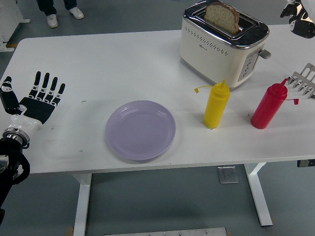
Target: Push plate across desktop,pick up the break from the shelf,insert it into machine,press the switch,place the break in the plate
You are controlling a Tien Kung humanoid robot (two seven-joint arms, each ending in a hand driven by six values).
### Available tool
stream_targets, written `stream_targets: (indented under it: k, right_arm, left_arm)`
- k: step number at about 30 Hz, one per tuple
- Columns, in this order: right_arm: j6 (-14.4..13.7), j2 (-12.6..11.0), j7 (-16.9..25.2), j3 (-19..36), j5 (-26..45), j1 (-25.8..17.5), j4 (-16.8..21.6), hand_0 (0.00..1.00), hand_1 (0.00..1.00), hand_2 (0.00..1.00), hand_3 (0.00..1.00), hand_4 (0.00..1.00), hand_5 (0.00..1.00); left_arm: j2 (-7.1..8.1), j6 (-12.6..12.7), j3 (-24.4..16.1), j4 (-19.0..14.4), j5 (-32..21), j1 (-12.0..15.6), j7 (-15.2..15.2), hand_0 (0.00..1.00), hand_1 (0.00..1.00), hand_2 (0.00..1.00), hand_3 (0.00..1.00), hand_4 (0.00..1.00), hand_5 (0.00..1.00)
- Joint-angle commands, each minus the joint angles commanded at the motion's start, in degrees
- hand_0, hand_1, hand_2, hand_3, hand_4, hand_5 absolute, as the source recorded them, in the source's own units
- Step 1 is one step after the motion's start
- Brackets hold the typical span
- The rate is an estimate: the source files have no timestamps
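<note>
White table (98,64) seen from above. Bread slice (222,16) stands upright in a slot of cream toaster (224,44) at far right-centre, top protruding. Purple plate (140,130) sits near front edge, centre, w/ nothing on it. Yellow squeeze bottle (216,105) just right of plate; red squeeze bottle (268,105) further right, both upright in front of toaster. Metal rack (304,83) at right edge, beside red bottle. Left hand (34,101) over table's left edge, palm showing, fingers spread, holding nothing. Right hand (298,14) only partly visible at top-right corner; finger state can't be told.
</note>
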Motion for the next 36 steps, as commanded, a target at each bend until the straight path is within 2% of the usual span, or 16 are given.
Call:
stream_targets:
  k: [2,3,13,24,36]
  right_arm:
    - [-0.3,0.3,0.7,-0.3,0.2,-0.8,-0.3,0.456,0.361,0.533,0.451,0.157,0.002]
    - [-0.5,0.4,0.9,-0.5,0.2,-1.2,-0.5,0.403,0.314,0.540,0.455,0.141,0.002]
    - [-1.9,2.3,2.4,-5.3,1.2,-2.4,-3.3,0.397,0.302,0.546,0.455,0.141,0.002]
    - [-5.3,4.7,5.1,-11.2,3.2,-0.4,-8.7,0.398,0.298,0.550,0.460,0.155,0.002]
    - [-7.7,6.2,7.3,-16.2,4.8,1.1,-13.3,0.396,0.294,0.549,0.460,0.166,0.002]
  left_arm:
    - [-0.04,-0.1,0.1,0.1,0.0,-0.1,0.1,0.801,0.751,0.713,0.723,0.777,0.998]
    - [-0.06,-0.1,0.1,0.1,0.0,-0.1,0.1,0.792,0.753,0.712,0.725,0.776,0.998]
    - [-0.20,-0.2,0.4,0.5,0.0,-0.2,0.2,0.789,0.752,0.713,0.729,0.775,0.998]
    - [-0.29,-0.1,0.9,0.8,0.1,-0.5,0.0,0.788,0.754,0.714,0.732,0.783,0.998]
    - [-0.31,-0.1,1.3,0.8,0.0,-0.6,-0.1,0.787,0.754,0.714,0.731,0.783,0.998]
